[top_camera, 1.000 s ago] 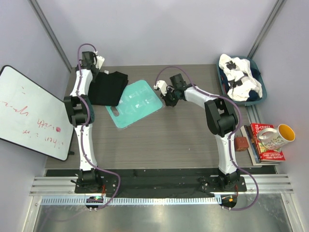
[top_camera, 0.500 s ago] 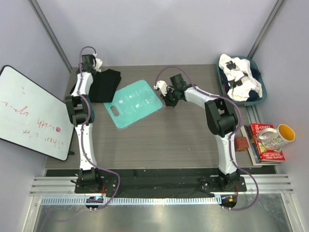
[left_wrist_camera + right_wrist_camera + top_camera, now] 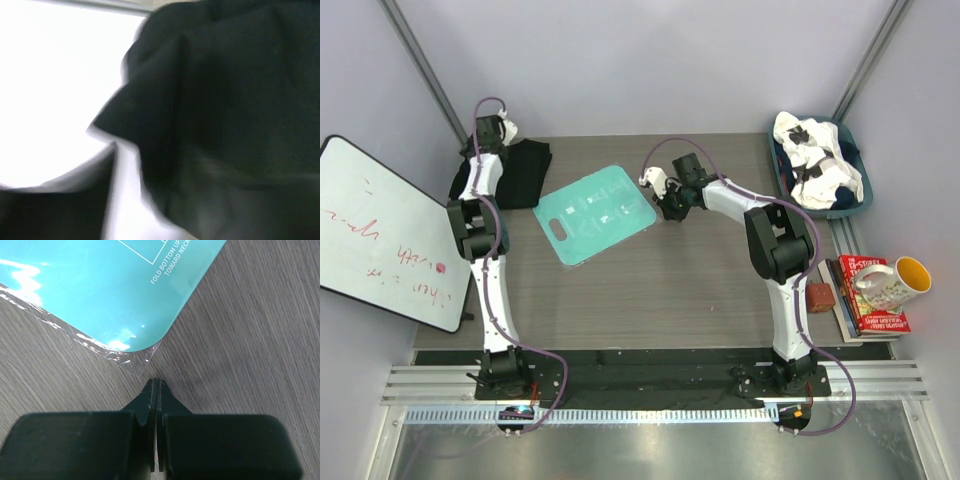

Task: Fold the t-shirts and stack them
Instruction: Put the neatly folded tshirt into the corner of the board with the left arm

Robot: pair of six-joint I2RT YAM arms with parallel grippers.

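A folded black t-shirt (image 3: 523, 172) lies at the back left corner of the table, up against the left wall. My left gripper (image 3: 498, 134) is at its far end. The left wrist view is blurred and filled with black cloth (image 3: 225, 100); its jaws cannot be made out. A white t-shirt with black patches (image 3: 817, 158) is heaped in the blue basket (image 3: 781, 176) at the back right. My right gripper (image 3: 155, 383) is shut with nothing in it, its tips just off the teal board's corner (image 3: 145, 342); from above the right gripper (image 3: 668, 206) sits at the board's right edge.
The teal folding board (image 3: 598, 212) lies flat at the table's back centre, with a scrap of clear film (image 3: 131, 360) at its corner. A whiteboard (image 3: 380, 235) leans at the left. Books (image 3: 868, 300) and a mug (image 3: 892, 281) sit at the right edge.
The left arm has swung left and dragged the black t-shirt off the teal board to the table's back left corner. The right arm has not moved.
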